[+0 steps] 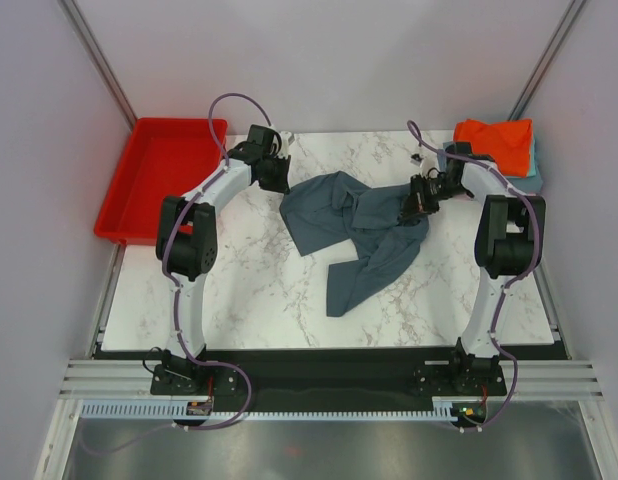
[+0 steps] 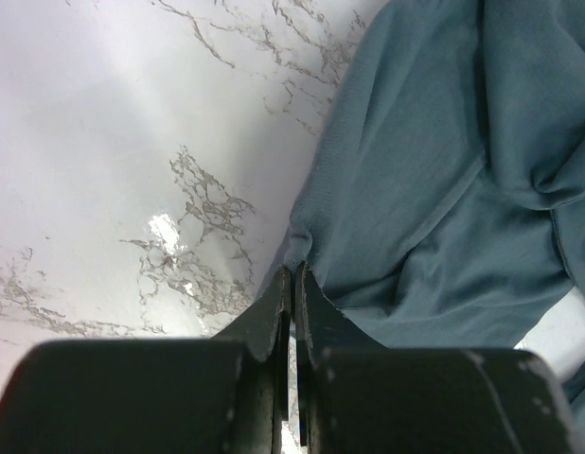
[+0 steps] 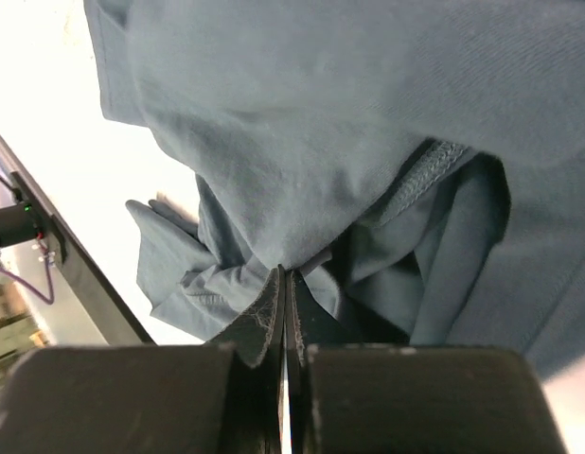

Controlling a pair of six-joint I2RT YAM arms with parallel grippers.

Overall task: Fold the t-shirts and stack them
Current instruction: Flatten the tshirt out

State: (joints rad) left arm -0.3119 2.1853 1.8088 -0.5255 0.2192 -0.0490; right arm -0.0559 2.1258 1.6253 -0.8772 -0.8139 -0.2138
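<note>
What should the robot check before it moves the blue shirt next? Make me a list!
1. Left gripper shut on the edge of the blue-grey shirt: ok.
2. Right gripper shut on the shirt: ok.
3. Right gripper holds only one layer: cannot tell, the cloth bunches there.
4. Shirt lies flat: not ok, crumpled and twisted.
5. Orange shirt on the corner pile sits apart from the blue-grey shirt: ok.
6. Red tray out of the way: ok, off to the left.
</note>
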